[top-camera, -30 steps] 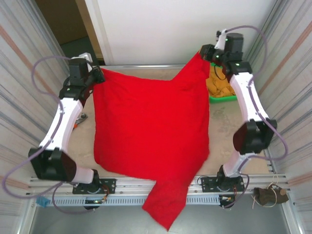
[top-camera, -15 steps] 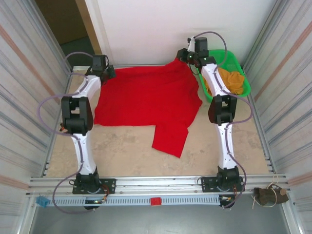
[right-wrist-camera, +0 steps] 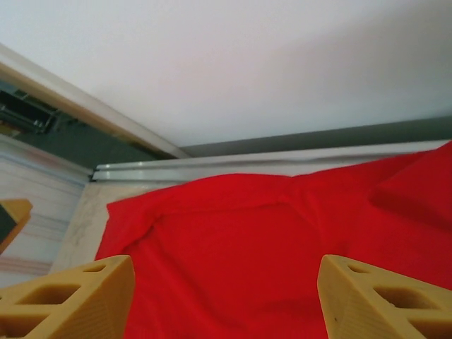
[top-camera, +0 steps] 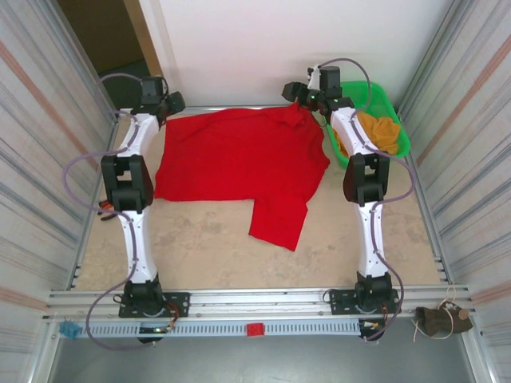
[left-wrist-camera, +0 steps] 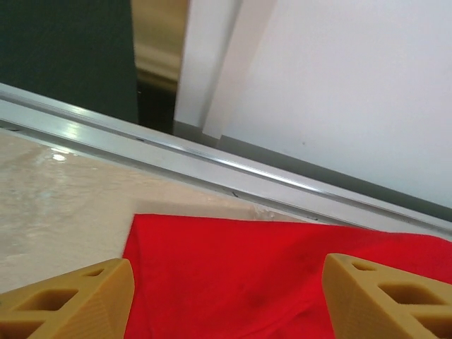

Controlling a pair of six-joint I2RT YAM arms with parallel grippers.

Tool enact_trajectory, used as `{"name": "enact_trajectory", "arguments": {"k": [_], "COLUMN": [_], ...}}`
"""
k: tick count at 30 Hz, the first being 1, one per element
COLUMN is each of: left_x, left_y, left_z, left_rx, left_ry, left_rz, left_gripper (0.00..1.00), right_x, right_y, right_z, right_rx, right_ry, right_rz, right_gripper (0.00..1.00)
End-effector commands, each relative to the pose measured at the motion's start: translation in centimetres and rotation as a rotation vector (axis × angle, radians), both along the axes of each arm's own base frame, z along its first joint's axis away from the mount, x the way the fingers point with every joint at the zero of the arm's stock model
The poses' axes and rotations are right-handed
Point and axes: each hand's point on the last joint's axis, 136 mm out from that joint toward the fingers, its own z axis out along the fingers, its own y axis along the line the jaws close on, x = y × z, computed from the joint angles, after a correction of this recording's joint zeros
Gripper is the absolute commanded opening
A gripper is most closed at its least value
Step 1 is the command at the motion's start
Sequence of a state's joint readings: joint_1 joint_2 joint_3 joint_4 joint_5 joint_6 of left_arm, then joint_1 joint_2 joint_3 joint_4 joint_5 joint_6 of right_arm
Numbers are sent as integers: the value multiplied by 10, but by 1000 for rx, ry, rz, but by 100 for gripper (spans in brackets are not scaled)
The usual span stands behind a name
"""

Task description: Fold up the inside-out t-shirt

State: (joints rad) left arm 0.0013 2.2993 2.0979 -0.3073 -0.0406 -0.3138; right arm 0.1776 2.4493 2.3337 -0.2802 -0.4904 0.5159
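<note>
Beige tabletop (top-camera: 200,247), red t-shirt (top-camera: 239,155) lying unevenly; left hand (left-wrist-camera: 226,282) and right hand (right-wrist-camera: 224,282) spread, empty. Risk: bunched far-right corner skewing fold.

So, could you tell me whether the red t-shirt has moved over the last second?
Yes. The t-shirt moved off the front rail toward the far wall.

- you've got one red t-shirt (top-camera: 239,155) on one table (top-camera: 200,239).
- two arms for you: left arm (top-camera: 128,187), right arm (top-camera: 366,179).
- two grippers, count them: left gripper (top-camera: 170,102), right gripper (top-camera: 293,92).
- one green basket (top-camera: 397,137), with one orange-yellow cloth (top-camera: 385,130) in it.
- along your front rail: one small red piece (top-camera: 255,329), one blue piece (top-camera: 70,329), one brown bundle (top-camera: 437,319).
</note>
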Motion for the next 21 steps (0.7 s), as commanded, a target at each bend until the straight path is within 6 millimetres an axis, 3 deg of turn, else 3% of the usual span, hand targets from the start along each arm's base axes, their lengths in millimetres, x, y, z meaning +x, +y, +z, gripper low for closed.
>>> {"name": "enact_trajectory", "arguments": {"k": [1,3,5,8,13,18,21], "left_x": [-32,-63,-98,-156,-247,-292,-299], "left_y": [-7,-10,-11,-13,-13,2,15], "left_z": [53,61,54,31,-25,-67,-88], "left_rx": [-13,-26,-57,-124,-212,-239,-247], "left_ry": [-23,-2,39,116,237,317,361], "left_rz": [-29,-29,-14,15,84,155,194], "left_gripper": [70,71,71,71,71,71,70], "right_x": [-50,-79,-113,-169,-273,-358,-386], "right_y": [17,14,12,6,-12,-22,-24], "right_z": [94,95,71,39,-36,-96,-113], "right_rx": [39,35,26,-16,-99,-182,-192], "right_ry": [-116,-85,-19,91,300,450,483], "right_rz": [51,37,27,5,-37,-27,-33], "right_gripper": [67,67,67,67,66,66,65]}}
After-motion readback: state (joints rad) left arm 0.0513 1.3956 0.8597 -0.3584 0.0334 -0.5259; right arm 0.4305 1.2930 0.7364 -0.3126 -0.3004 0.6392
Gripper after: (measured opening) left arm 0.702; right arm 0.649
